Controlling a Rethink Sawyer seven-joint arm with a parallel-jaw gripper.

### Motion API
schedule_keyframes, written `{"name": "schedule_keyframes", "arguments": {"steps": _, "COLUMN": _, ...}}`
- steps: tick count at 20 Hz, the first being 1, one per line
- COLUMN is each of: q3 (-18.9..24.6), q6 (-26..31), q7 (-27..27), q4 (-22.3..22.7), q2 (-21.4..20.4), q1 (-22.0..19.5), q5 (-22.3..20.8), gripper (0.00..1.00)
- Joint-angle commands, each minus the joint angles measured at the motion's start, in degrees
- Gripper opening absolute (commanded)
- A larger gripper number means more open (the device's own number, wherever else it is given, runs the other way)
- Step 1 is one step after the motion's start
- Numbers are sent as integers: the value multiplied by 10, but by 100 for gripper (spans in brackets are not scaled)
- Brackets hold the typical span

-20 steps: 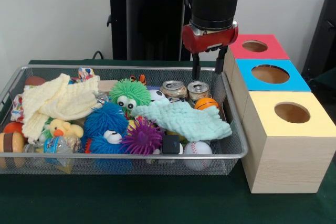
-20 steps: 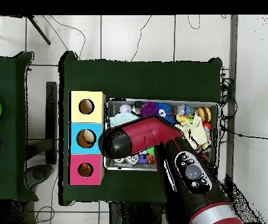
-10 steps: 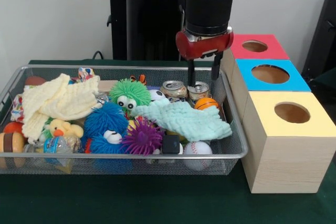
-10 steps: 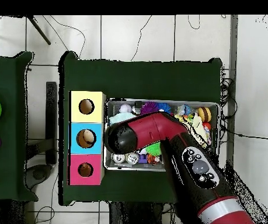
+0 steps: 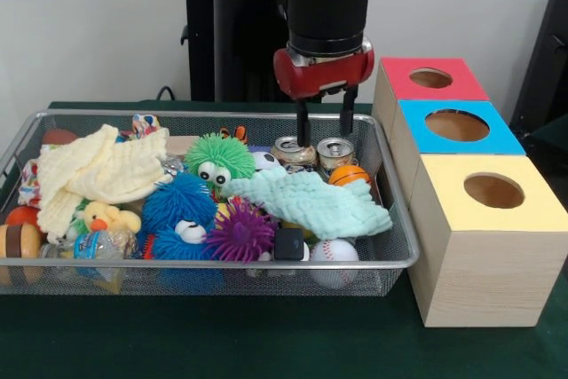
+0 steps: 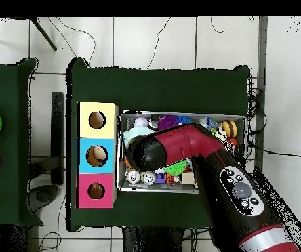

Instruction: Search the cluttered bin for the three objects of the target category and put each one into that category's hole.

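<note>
Gripper (image 5: 321,126) hangs over the far right part of the wire bin (image 5: 177,264), its two dark fingers parted and empty, one tip just above the left can (image 5: 294,151), the other near the right can (image 5: 335,153). From overhead the red arm (image 6: 199,164) covers much of the bin's middle, so what lies under it cannot be made out there.

At the bin's left end a cream cloth (image 5: 98,173) drapes over other things, hiding them; a yellow duck toy (image 5: 106,217) and a burger toy (image 5: 18,241) peek out below it. Next come a blue fuzzy ball (image 5: 180,210), a green fuzzy ball with eyes (image 5: 219,159) and a purple spiky ball (image 5: 240,232). A mint cloth (image 5: 315,203) covers part of the right side, with a baseball (image 5: 335,251) at its front edge and a small basketball (image 5: 349,175) behind it.

On the green counter (image 5: 266,335), right of the bin, stand three boxes with holes: red-topped (image 5: 432,78), blue-topped (image 5: 457,125), yellow-topped (image 5: 493,191).
</note>
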Motion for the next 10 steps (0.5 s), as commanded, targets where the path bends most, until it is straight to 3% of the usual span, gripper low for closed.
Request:
{"name": "schedule_keyframes", "arguments": {"steps": 1, "q3": 58, "q6": 80, "q7": -217, "q4": 21, "q2": -22, "q1": -37, "q5": -31, "gripper": 100}}
{"name": "schedule_keyframes", "arguments": {"steps": 5, "q3": 72, "q6": 94, "q7": -223, "q4": 27, "q2": -35, "q1": -52, "q5": -26, "gripper": 100}}
{"name": "schedule_keyframes", "arguments": {"steps": 10, "q3": 81, "q6": 113, "q7": -229, "q4": 1, "q2": -15, "q1": -53, "q5": -35, "gripper": 100}}
